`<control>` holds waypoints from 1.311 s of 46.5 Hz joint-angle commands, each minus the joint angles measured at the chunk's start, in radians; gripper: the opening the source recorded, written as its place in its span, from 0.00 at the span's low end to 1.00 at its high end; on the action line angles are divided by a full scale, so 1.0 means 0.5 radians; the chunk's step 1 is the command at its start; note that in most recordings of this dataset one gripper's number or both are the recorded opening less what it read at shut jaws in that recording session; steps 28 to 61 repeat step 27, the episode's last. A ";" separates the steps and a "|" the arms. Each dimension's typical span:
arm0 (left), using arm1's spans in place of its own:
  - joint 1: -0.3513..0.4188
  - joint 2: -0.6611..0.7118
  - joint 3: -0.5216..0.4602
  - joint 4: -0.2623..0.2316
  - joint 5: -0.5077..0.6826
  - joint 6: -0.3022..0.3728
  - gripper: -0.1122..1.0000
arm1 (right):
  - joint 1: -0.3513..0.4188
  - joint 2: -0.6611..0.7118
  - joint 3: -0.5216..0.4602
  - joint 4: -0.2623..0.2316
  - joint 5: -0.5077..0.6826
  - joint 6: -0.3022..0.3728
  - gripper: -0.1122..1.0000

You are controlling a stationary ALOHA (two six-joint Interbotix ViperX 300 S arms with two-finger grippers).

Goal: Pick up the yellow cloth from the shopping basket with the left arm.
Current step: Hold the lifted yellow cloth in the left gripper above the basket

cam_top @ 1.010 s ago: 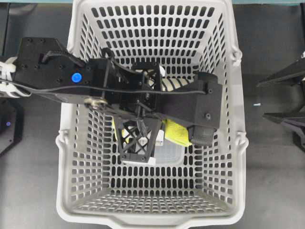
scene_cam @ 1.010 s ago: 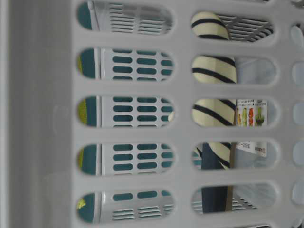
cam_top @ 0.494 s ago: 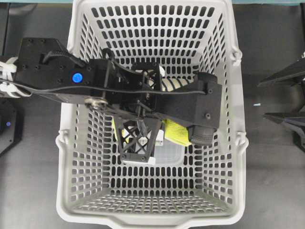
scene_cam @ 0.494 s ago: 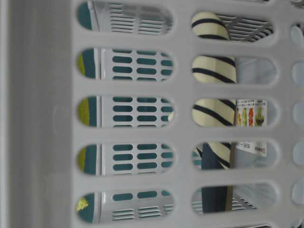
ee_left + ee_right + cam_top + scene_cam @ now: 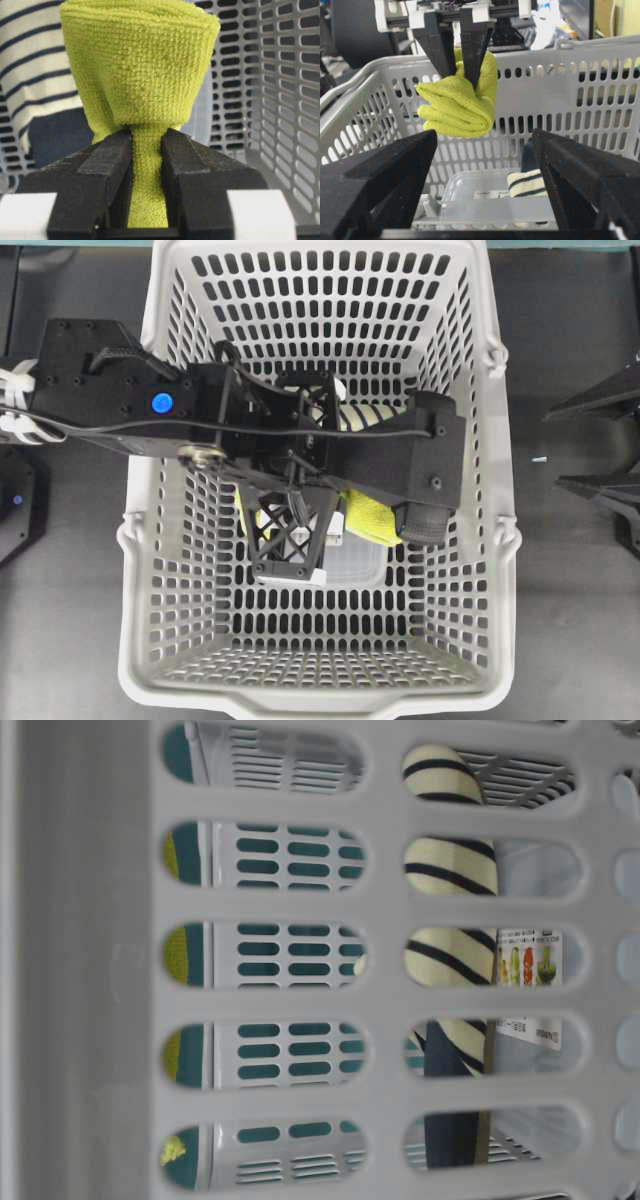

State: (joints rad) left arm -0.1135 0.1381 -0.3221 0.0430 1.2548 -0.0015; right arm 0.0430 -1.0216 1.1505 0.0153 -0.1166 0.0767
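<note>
My left gripper [image 5: 146, 150] is shut on the yellow cloth [image 5: 140, 65], pinching a fold between its black jaws. The cloth hangs bunched, off the floor inside the shopping basket [image 5: 320, 702]. In the right wrist view the left gripper [image 5: 462, 65] points down with the cloth [image 5: 457, 107] hanging at rim height. From overhead the left arm [image 5: 160, 403] reaches over the basket and covers most of the cloth [image 5: 372, 518]. My right gripper [image 5: 485, 185] is open and empty, outside the basket on the right [image 5: 590, 445].
A navy and cream striped fabric item [image 5: 530, 184] lies on the basket floor, also seen through the wall slots [image 5: 445, 865]. A clear plastic container [image 5: 355, 565] sits beneath the cloth. The basket's slotted walls [image 5: 90, 970] surround the left gripper.
Slightly more yellow shows through the wall slots in the table-level view. The arms and cloth otherwise look still.
</note>
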 commanded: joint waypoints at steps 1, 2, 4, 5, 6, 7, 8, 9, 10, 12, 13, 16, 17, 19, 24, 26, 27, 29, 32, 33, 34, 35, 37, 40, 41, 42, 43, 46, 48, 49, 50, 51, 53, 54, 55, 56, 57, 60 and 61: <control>0.000 -0.031 -0.018 0.003 -0.012 -0.003 0.23 | 0.003 0.009 -0.015 0.006 -0.021 0.003 0.76; 0.003 -0.031 -0.021 0.006 -0.012 -0.003 0.23 | 0.006 0.006 -0.015 0.006 -0.018 0.006 0.76; 0.003 -0.031 -0.018 0.006 -0.015 -0.003 0.23 | 0.006 0.003 -0.009 0.009 -0.015 0.009 0.76; 0.003 -0.031 -0.021 0.006 -0.015 -0.003 0.23 | 0.003 0.000 -0.009 0.009 -0.015 0.009 0.76; 0.003 -0.028 -0.021 0.006 -0.018 -0.003 0.23 | 0.003 -0.003 -0.006 0.009 -0.015 0.015 0.76; 0.003 -0.028 -0.021 0.006 -0.025 -0.003 0.23 | 0.006 -0.006 -0.006 0.009 -0.015 0.021 0.76; 0.000 -0.025 -0.021 0.003 -0.028 -0.003 0.23 | 0.006 -0.009 -0.006 0.009 -0.015 0.028 0.76; 0.003 -0.028 -0.018 0.006 -0.034 -0.003 0.23 | 0.003 -0.012 -0.006 0.009 -0.015 0.034 0.76; 0.003 -0.028 -0.018 0.003 -0.037 -0.003 0.23 | 0.003 -0.015 -0.006 0.009 -0.015 0.043 0.76; 0.003 -0.028 -0.021 0.006 -0.040 -0.003 0.23 | 0.006 -0.021 -0.006 0.009 -0.015 0.055 0.76; 0.000 -0.025 -0.021 0.006 -0.040 -0.003 0.23 | 0.006 -0.025 -0.009 0.009 -0.012 0.055 0.76; 0.003 -0.028 -0.018 0.006 -0.040 -0.003 0.23 | 0.006 -0.028 -0.006 0.009 -0.012 0.058 0.76; 0.003 -0.028 -0.018 0.006 -0.040 -0.003 0.23 | 0.003 -0.031 -0.006 0.009 -0.012 0.058 0.76; 0.003 -0.028 -0.021 0.006 -0.040 -0.003 0.23 | 0.003 -0.031 -0.006 0.009 -0.012 0.058 0.76; 0.003 -0.028 -0.021 0.006 -0.040 -0.003 0.23 | 0.003 -0.031 -0.006 0.009 -0.003 0.058 0.76; 0.003 -0.028 -0.018 0.006 -0.040 -0.003 0.23 | 0.003 -0.031 -0.006 0.006 0.000 0.058 0.76; 0.003 -0.025 -0.018 0.006 -0.040 -0.003 0.23 | 0.003 -0.031 -0.003 0.009 -0.003 0.058 0.76; 0.003 -0.025 -0.018 0.006 -0.040 -0.003 0.23 | 0.003 -0.031 -0.003 0.009 -0.003 0.058 0.76; 0.003 -0.025 -0.018 0.006 -0.040 -0.003 0.23 | 0.003 -0.031 -0.003 0.009 -0.003 0.058 0.76; 0.003 -0.025 -0.018 0.006 -0.040 -0.003 0.23 | 0.003 -0.031 -0.003 0.009 -0.003 0.058 0.76; 0.003 -0.025 -0.018 0.006 -0.040 -0.003 0.23 | 0.003 -0.031 -0.003 0.009 -0.003 0.058 0.76; 0.003 -0.025 -0.018 0.006 -0.040 -0.003 0.23 | 0.003 -0.031 -0.003 0.009 -0.003 0.058 0.76; 0.003 -0.025 -0.018 0.006 -0.040 -0.003 0.23 | 0.003 -0.031 -0.003 0.009 -0.003 0.058 0.76; 0.003 -0.025 -0.018 0.006 -0.040 -0.003 0.23 | 0.003 -0.031 -0.003 0.009 -0.003 0.058 0.76; 0.003 -0.025 -0.018 0.006 -0.040 -0.003 0.23 | 0.003 -0.031 -0.003 0.009 -0.003 0.058 0.76; 0.003 -0.025 -0.018 0.006 -0.040 -0.003 0.23 | 0.003 -0.031 -0.003 0.009 -0.003 0.058 0.76; 0.003 -0.025 -0.018 0.006 -0.040 -0.003 0.23 | 0.003 -0.031 -0.003 0.009 -0.003 0.058 0.76; 0.003 -0.025 -0.018 0.006 -0.040 -0.003 0.23 | 0.003 -0.031 -0.003 0.009 -0.003 0.058 0.76; 0.003 -0.025 -0.018 0.006 -0.040 -0.003 0.23 | 0.003 -0.031 -0.003 0.009 -0.003 0.058 0.76; 0.003 -0.025 -0.018 0.006 -0.040 -0.003 0.23 | 0.003 -0.031 -0.003 0.009 -0.003 0.058 0.76; 0.003 -0.025 -0.018 0.006 -0.040 -0.003 0.23 | 0.003 -0.031 -0.003 0.009 -0.003 0.058 0.76; 0.003 -0.025 -0.018 0.006 -0.040 -0.003 0.23 | 0.003 -0.031 -0.003 0.009 -0.003 0.058 0.76; 0.003 -0.025 -0.018 0.006 -0.040 -0.003 0.23 | 0.003 -0.031 -0.003 0.009 -0.003 0.058 0.76; 0.003 -0.025 -0.018 0.006 -0.040 -0.003 0.23 | 0.003 -0.031 -0.003 0.009 -0.003 0.058 0.76; 0.003 -0.025 -0.018 0.006 -0.040 -0.003 0.23 | 0.003 -0.031 -0.003 0.009 -0.003 0.058 0.76; 0.003 -0.025 -0.018 0.006 -0.040 -0.003 0.23 | 0.003 -0.031 -0.003 0.009 -0.003 0.058 0.76; 0.003 -0.025 -0.018 0.006 -0.040 -0.003 0.23 | 0.003 -0.031 -0.003 0.009 -0.003 0.058 0.76; 0.003 -0.025 -0.018 0.006 -0.040 -0.003 0.23 | 0.003 -0.031 -0.003 0.009 -0.003 0.058 0.76; 0.003 -0.025 -0.018 0.006 -0.040 -0.003 0.23 | 0.003 -0.031 -0.003 0.009 -0.003 0.058 0.76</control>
